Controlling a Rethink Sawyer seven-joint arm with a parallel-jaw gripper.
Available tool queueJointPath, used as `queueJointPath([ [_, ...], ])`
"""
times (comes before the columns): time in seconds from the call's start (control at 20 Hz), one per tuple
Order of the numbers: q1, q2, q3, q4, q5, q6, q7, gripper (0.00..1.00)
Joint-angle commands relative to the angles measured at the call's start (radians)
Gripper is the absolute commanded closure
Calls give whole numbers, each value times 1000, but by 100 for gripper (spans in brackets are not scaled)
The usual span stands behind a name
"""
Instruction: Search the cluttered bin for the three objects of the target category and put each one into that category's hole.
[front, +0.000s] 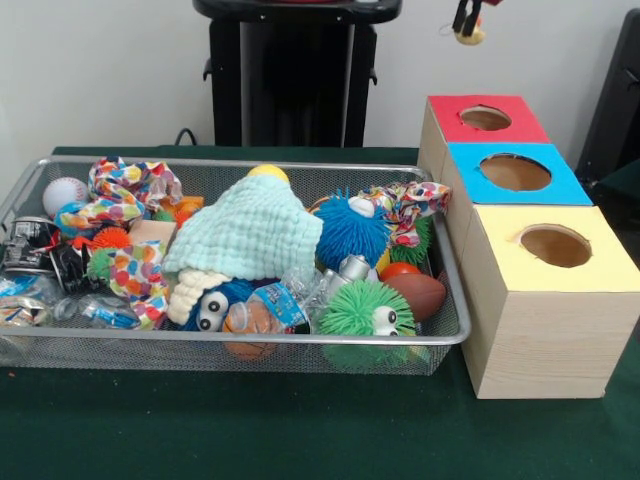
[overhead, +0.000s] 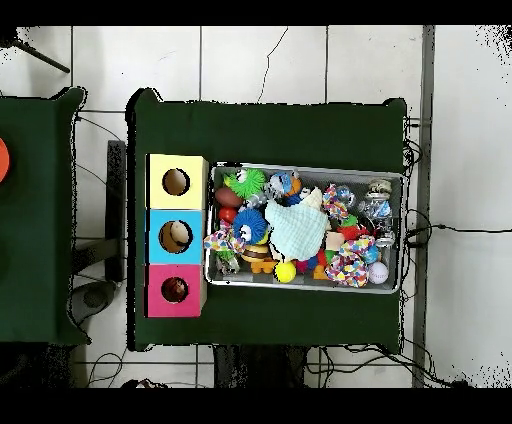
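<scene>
The wire-mesh bin sits on the green table, full of toys, and also shows in the overhead view. To its right stand three boxes with round holes: red, blue and yellow. My gripper shows only its tips at the top edge, high above and behind the red box. It is shut on a small yellowish object. In the overhead view something tan lies inside the blue box's hole.
The bin holds a pale green cloth, blue and green spiky balls, a brown football, a baseball, patterned cloths and a yellow ball. The robot's black pedestal stands behind.
</scene>
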Motion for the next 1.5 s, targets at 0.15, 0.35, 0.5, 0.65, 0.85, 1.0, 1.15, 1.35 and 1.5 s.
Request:
queueJointPath([
  [0.15, -21, 0, -10, -200, 23, -23, 200, 100],
  [0.35, -10, 4, 7, -212, 41, -23, 223, 100],
  [0.5, -2, 18, 0, -240, 31, -22, 216, 100],
  [0.65, -11, 31, 0, -274, 17, -14, 192, 100],
  [0.85, -23, 51, -13, -317, -18, -3, 147, 100],
  [1.0, -33, 65, -18, -342, -44, 4, 114, 100],
  [1.15, -40, 73, -22, -357, -66, 6, 97, 100],
  [1.35, -58, 88, -32, -387, -112, 10, 61, 100],
  [1.5, -112, 103, -9, -398, -153, -9, 18, 100],
])
